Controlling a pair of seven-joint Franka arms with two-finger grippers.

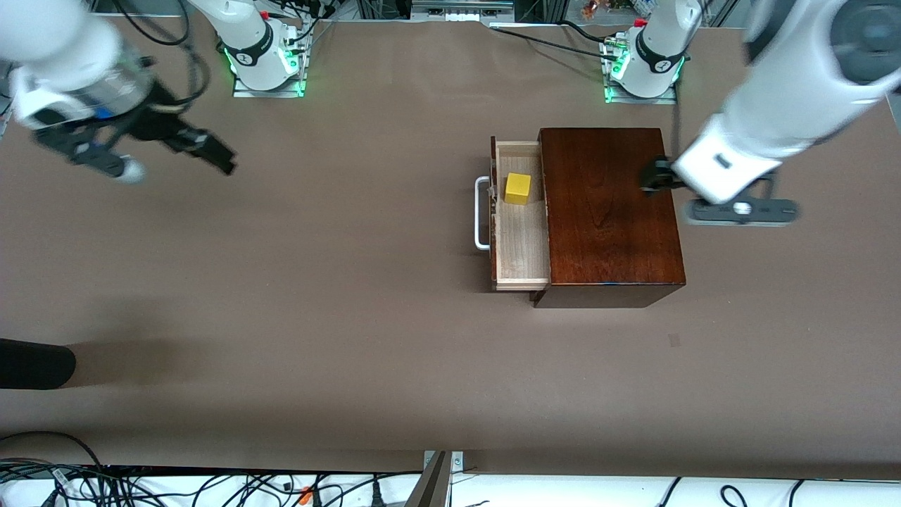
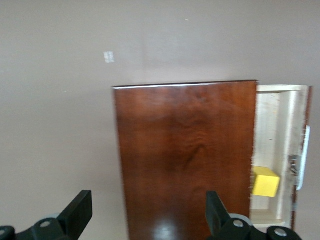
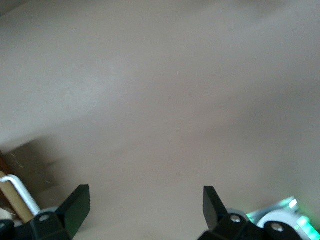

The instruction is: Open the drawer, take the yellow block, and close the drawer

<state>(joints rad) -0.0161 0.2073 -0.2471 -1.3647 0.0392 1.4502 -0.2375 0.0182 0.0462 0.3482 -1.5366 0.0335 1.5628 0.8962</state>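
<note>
The right pincer hangs high over bare tabletop at the right arm's end, its fingers spread apart and empty, well away from the wooden box. Toward the left arm's end from it, the drawer stands pulled out by its white bar handle, and the yellow block sits inside on the pale floor, near the handle. The left pincer hovers over the box's edge, fingers wide apart, holding nothing. The opening step looks done; taking the block is in hand. The next move probably calls for a pincer to come down over the block, straddle it and close
</note>
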